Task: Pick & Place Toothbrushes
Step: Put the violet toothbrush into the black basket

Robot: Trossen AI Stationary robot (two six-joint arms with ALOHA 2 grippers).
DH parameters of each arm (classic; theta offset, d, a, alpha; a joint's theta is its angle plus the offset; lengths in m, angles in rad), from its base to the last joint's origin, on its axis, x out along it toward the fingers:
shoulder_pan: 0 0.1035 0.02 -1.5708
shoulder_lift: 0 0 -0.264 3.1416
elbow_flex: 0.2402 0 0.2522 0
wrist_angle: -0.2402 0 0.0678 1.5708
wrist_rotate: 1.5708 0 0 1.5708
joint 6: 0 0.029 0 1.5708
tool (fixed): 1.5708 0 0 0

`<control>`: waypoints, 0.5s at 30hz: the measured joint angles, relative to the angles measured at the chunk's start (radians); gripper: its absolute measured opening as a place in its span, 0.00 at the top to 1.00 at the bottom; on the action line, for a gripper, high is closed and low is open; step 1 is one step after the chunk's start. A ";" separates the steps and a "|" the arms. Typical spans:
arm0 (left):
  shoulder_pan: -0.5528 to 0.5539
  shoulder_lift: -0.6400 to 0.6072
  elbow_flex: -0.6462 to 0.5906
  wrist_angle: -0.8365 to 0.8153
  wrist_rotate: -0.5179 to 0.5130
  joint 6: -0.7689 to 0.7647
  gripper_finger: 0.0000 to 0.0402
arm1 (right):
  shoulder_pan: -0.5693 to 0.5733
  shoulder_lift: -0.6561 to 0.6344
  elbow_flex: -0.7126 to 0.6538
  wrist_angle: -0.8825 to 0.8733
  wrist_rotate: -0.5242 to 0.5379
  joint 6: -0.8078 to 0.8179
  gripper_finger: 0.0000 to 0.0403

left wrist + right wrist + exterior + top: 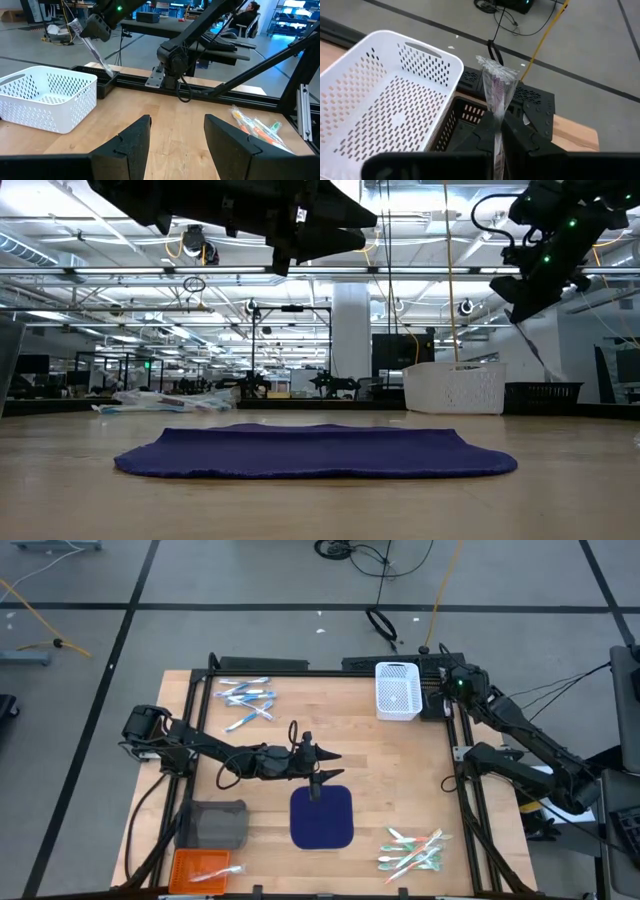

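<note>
Sitting at the table's near left corner in the high view, an orange tray (200, 867) is holding one toothbrush (222, 873), and a grey block (216, 824) is lying just behind it. Farther back on the left, a scatter of blue-and-white toothbrushes (247, 698) is lying on the bare wood.

Reaching in from the left edge, the left arm is stretching toward the table's middle, and the left gripper (322, 768) is hovering over the back edge of the navy mat (322, 817). Its fingers (131, 145) are standing apart with nothing between them, as the left wrist view is showing. In the low view the mat is lying flat on the wood with the gripper hanging well above it.

Right of the mat, near the front edge, a pile of green, white and orange-pink toothbrushes (412, 849) is lying on the table. At the back, a white basket (397, 690) is standing by the frame.

Just right of the basket, at the table's back right corner, the right gripper (499, 131) is hanging above a black bin (470, 112). Its fingers are pinching a wrapped toothbrush (495, 82), which is pointing downward from the grip, clear of the basket.
</note>
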 joint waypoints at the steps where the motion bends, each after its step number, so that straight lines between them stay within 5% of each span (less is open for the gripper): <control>1: 0.000 0.000 0.000 0.000 0.000 0.000 0.53 | 0.000 0.000 -0.003 0.002 0.001 -0.002 0.98; 15: 0.000 0.000 0.000 -0.017 0.000 -0.005 0.53 | 0.000 0.000 -0.003 0.013 0.018 -0.001 0.90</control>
